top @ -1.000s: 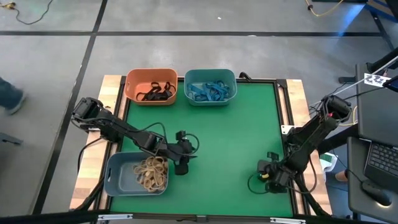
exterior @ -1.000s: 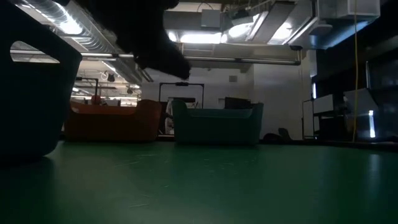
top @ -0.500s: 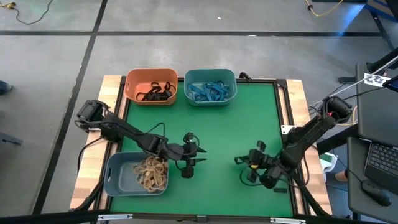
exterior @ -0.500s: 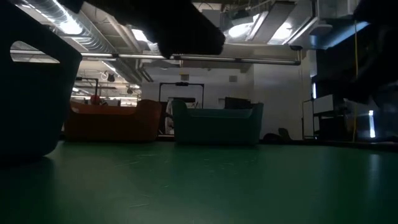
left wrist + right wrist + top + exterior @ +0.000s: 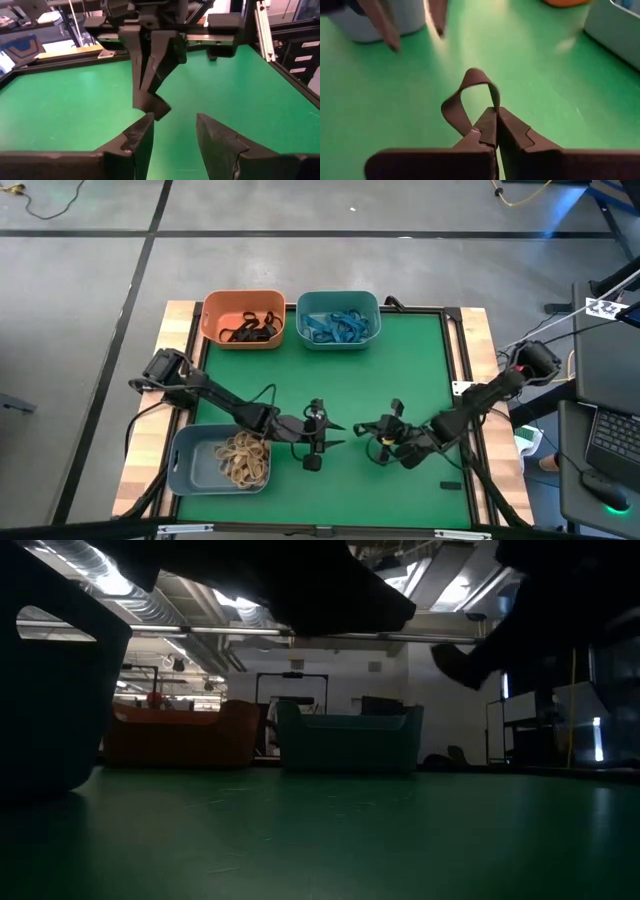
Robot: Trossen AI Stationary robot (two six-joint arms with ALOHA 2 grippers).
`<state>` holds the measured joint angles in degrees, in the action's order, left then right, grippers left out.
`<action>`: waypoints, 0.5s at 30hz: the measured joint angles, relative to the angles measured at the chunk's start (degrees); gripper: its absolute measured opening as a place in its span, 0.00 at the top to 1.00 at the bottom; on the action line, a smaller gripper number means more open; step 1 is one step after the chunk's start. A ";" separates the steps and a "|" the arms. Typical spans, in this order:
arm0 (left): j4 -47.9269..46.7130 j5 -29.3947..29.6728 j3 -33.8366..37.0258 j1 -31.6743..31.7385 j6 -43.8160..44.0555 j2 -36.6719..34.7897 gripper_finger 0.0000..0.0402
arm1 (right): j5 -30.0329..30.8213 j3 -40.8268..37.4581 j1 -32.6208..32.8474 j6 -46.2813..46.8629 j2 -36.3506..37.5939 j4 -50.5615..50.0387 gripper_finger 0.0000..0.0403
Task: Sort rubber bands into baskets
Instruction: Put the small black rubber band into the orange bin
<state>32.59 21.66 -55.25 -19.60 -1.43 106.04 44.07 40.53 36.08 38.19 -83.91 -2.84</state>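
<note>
My right gripper (image 5: 372, 429) is over the middle of the green mat, shut on a black rubber band (image 5: 468, 95) that loops out past its fingertips (image 5: 496, 114). My left gripper (image 5: 333, 436) faces it from the table's left, open and empty, its fingers (image 5: 172, 125) a short gap from the right gripper (image 5: 152, 65). The orange basket (image 5: 243, 318) holds black bands. The teal basket (image 5: 338, 318) holds blue bands. The grey-blue basket (image 5: 220, 459) holds tan bands. My right gripper pinches the band between its two fingertips at one part of the loop (image 5: 494, 106). The fingers point roughly level toward the table's left. The rest of the loop stands out beyond the tips, open and slack, lifted clear of the mat.
The orange basket and the teal basket stand at the mat's far edge, and the grey-blue basket at its near left corner, beside my left arm. The mat (image 5: 400, 370) has a raised black frame. A laptop (image 5: 610, 445) sits off the table's right side.
My right gripper has gone from the near right corner toward the table's left and a little farther in. My left gripper has gone toward the table's right, away from the grey-blue basket. The two now face each other close together.
</note>
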 joint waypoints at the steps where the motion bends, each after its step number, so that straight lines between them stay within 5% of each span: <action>1: -0.15 -0.06 -0.11 0.13 0.12 0.09 0.64 | -0.18 0.04 -0.40 -1.05 -0.16 1.09 0.98; 15: 3.64 -0.20 -0.19 2.60 -1.92 1.78 0.44 | -1.66 0.04 -2.19 -9.78 -0.36 9.62 0.99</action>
<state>36.24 21.47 -55.44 -17.00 -3.35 107.82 42.41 40.58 33.89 28.41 -84.27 6.78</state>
